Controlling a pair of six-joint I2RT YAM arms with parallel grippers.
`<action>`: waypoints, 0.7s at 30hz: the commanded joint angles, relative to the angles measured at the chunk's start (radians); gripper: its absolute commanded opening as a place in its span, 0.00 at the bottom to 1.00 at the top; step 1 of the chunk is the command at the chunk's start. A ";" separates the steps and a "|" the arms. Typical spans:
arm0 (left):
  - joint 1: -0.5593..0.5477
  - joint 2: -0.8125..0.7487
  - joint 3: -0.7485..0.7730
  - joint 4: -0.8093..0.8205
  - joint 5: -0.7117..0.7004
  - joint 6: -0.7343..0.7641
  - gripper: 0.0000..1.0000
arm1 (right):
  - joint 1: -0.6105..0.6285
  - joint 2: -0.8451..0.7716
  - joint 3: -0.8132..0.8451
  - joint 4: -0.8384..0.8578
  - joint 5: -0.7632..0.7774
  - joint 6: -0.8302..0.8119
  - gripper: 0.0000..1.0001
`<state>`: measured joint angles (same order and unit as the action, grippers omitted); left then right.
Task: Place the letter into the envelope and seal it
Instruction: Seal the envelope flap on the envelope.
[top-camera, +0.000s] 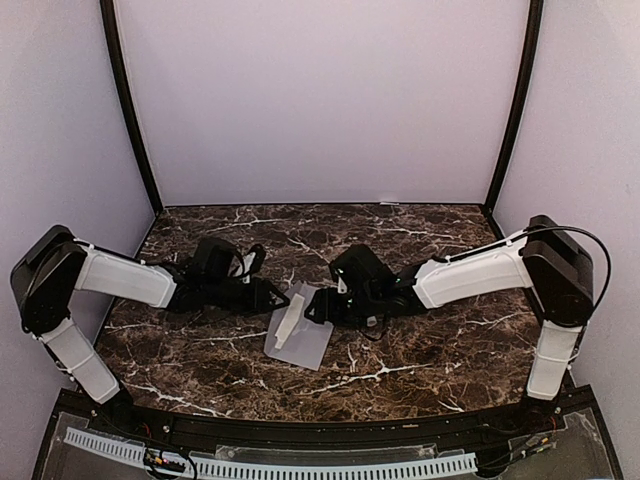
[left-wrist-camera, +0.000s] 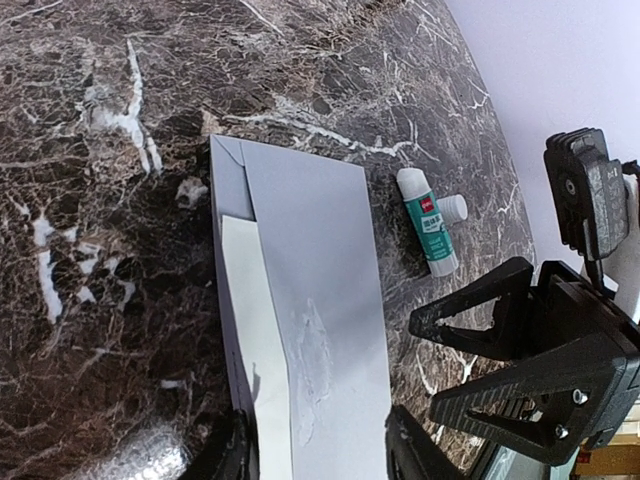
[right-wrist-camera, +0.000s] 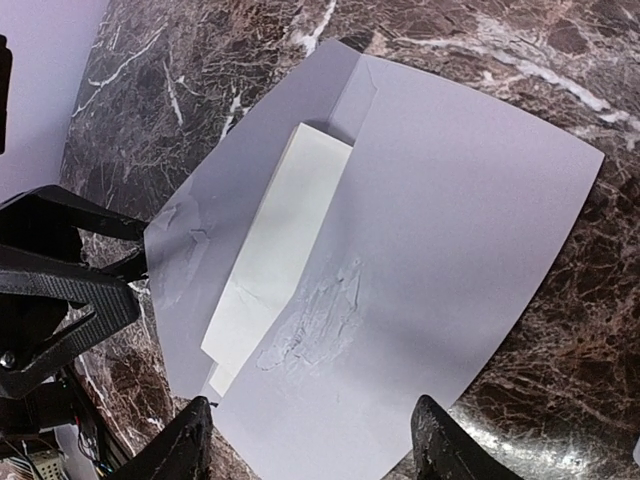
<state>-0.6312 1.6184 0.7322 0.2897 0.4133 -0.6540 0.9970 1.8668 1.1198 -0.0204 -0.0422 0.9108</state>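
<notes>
On the surface (top-camera: 420, 345), the envelope (right-wrist-camera: 450, 200), judged light and floppy, is being flanked by left gripper (left-wrist-camera: 315, 455) and right gripper (right-wrist-camera: 315, 445), jaws apart, a folded edge being favoured for grasping.

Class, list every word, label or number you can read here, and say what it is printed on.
On the glue stick: a red logo and small print on its label, too blurred to read.
On the envelope and the letter: no writing visible.
</notes>
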 joint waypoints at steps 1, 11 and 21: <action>-0.001 0.024 0.036 0.000 0.061 0.031 0.45 | 0.007 0.001 -0.012 -0.017 0.057 0.051 0.65; -0.002 0.046 0.044 0.003 0.092 0.041 0.47 | 0.007 -0.024 -0.043 -0.092 0.166 0.100 0.68; -0.013 0.075 0.064 0.008 0.132 0.060 0.50 | 0.000 0.036 -0.032 -0.057 0.124 0.090 0.63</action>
<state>-0.6331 1.6833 0.7685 0.2901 0.5117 -0.6197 0.9970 1.8725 1.0809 -0.1028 0.0822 1.0039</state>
